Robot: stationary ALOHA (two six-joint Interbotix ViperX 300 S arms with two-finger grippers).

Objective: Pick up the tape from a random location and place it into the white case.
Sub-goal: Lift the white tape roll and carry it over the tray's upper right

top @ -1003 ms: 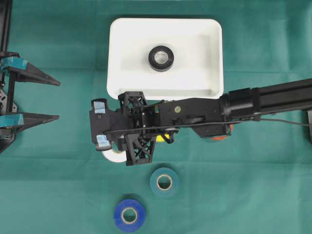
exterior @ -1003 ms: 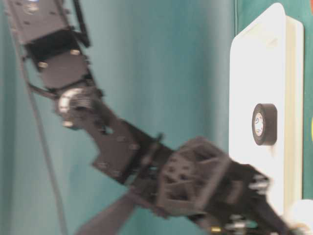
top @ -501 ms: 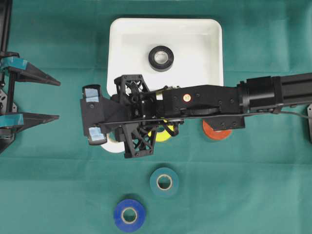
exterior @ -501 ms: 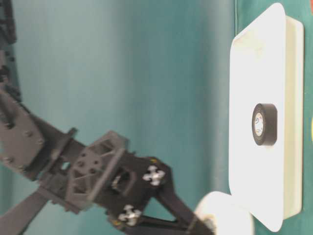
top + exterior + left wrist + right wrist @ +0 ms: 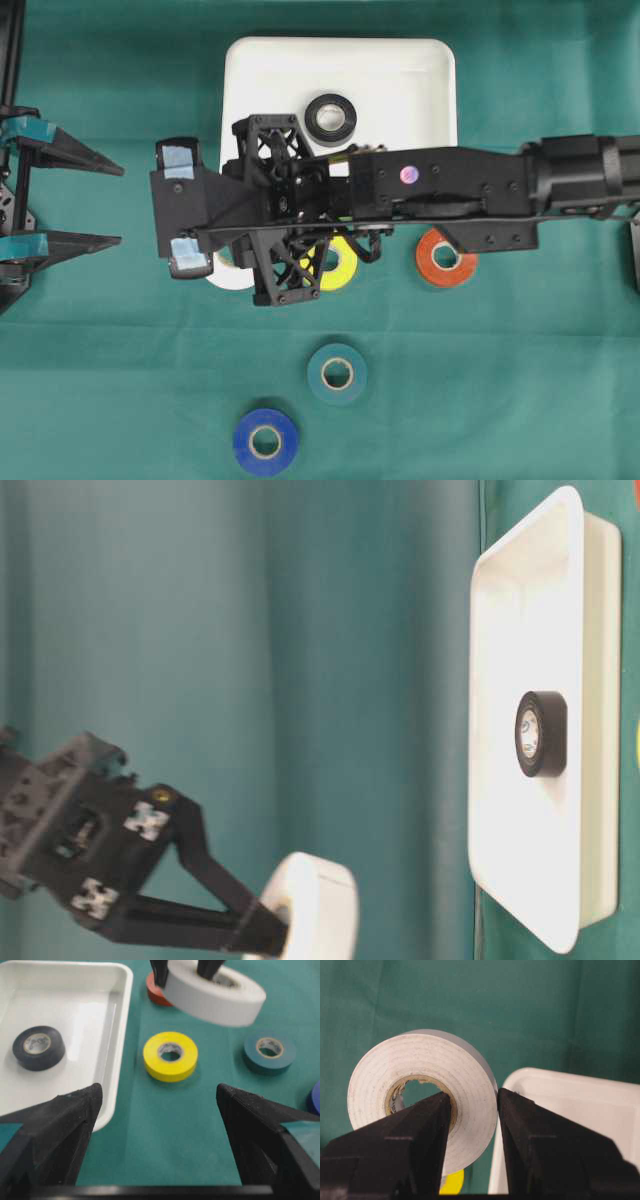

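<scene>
**One white roll lifted, one black roll lying in the tray**

Six rolls of tape are in sight. Nearest the overhead view's lower edge lies a blue roll [image 5: 265,441] flat on the green cloth [image 5: 520,400], and just beyond it a teal roll [image 5: 337,373]. Further on come a yellow roll [image 5: 338,268], half hidden under the right arm, and an orange roll [image 5: 446,258] off to its right, both lying flat and apart from each other.

Above these, the right gripper [image 5: 474,1110] is clamped on the white tape roll [image 5: 422,1095]: one finger passes through the core, the other presses the outer face, so the roll's wall is pinched between them. From table level the white roll hangs clear of the cloth, tilted on edge. From overhead it peeks out beneath the arm near the tray's lower left corner.

At the left edge, the left gripper [image 5: 72,198] rests with its jaws spread wide, nothing between them, well apart from the rolls.

Farthest back sits the white case [image 5: 420,60], a shallow tray with a raised rim. A black tape roll [image 5: 331,119] lies flat inside it, near the middle.
</scene>
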